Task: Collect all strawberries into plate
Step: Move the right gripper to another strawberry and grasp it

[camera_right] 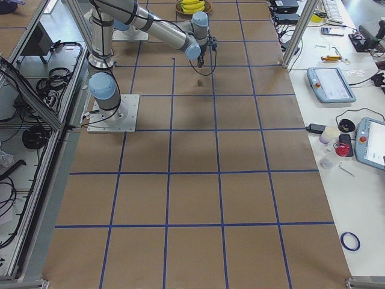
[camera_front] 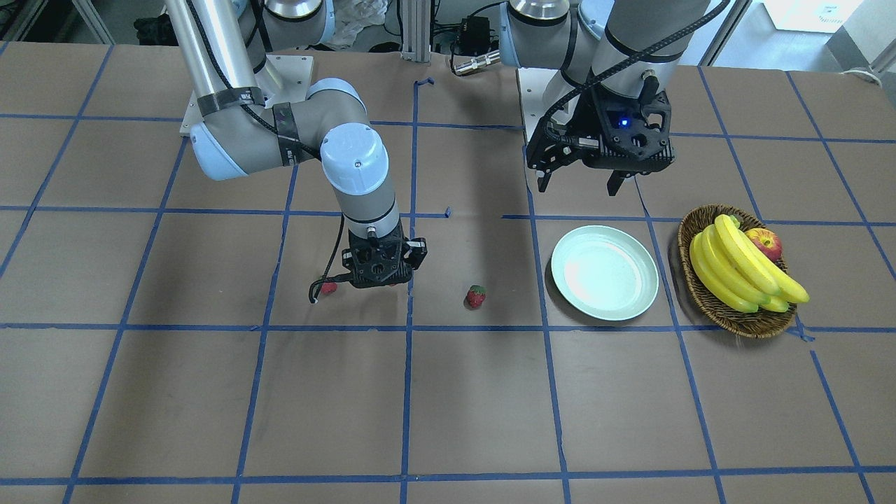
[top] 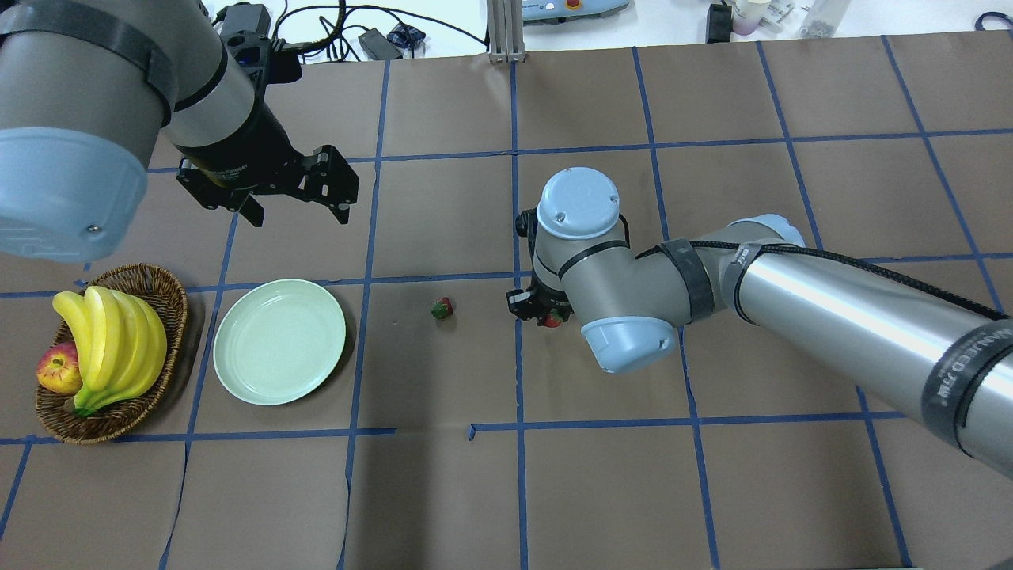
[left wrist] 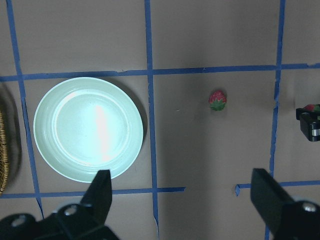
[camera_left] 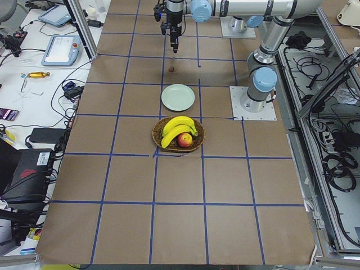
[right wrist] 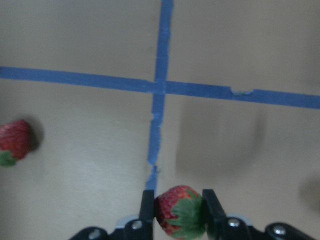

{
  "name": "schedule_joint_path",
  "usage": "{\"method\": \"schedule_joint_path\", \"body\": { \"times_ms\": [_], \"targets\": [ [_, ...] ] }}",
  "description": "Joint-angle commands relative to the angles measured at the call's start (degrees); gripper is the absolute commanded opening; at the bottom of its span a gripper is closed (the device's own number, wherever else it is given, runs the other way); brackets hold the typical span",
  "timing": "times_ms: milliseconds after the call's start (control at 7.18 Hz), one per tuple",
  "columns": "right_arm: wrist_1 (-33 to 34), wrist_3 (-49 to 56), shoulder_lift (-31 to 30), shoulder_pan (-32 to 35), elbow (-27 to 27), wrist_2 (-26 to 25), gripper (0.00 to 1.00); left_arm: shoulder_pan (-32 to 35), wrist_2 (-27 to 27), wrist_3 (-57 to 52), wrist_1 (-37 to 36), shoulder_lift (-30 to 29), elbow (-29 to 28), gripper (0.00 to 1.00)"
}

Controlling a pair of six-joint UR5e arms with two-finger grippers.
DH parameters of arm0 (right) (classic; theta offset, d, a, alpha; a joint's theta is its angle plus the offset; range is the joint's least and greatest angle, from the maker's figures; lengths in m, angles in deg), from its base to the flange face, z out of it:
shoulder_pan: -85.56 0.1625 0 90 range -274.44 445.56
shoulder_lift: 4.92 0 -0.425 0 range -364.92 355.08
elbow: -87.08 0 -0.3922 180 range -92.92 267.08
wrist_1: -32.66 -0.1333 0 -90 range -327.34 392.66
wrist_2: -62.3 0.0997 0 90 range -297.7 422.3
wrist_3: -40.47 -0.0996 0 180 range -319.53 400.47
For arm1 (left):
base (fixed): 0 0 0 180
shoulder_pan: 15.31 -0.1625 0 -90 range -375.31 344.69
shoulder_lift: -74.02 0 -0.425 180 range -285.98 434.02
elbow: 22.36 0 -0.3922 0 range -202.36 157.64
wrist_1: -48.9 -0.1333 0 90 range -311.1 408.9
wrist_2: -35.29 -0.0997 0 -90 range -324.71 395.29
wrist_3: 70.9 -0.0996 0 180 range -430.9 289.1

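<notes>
Small red strawberries with green leafy caps lay apart. One strawberry [right wrist: 179, 212] sat pinched between the fingers of your right gripper [right wrist: 177, 202]. A second strawberry [right wrist: 14, 140] lay beside it on the brown papered table [camera_front: 490, 392], and a third strawberry [camera_front: 476, 296] between that gripper and the round, pale mint-green plate [camera_front: 604, 273]. Your left gripper [camera_front: 579, 187] hung spread wide near the plate.

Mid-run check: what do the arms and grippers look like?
The left arm and right arm are silver-grey tubes with pale blue joint caps and black cables under black bands. The left gripper and right gripper are black, skeletal, two-fingered; a blue light glows on the left one's mount.
</notes>
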Motion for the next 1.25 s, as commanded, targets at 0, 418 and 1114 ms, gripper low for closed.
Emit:
{"method": "schedule_joint_path", "body": {
  "times_ms": [0, 418, 1114],
  "targets": [
    [6.0, -9.4, 3.0, 4.8, -1.1, 3.9, 0.05, 0.0, 0.0, 0.1, -0.1, -0.1, 0.0, 1.00],
    [9.9, -10.4, 6.2, 6.4, -1.0, 0.6, 1.00, 0.0, 0.0, -0.1, -0.1, 0.0, -0.1, 1.00],
    [-4.2, 6.2, -1.0, -6.2, 0.1, -3.7, 1.00, 0.0, 0.0, -0.2, -0.1, 0.0, 0.0, 1.00]
  ]
}}
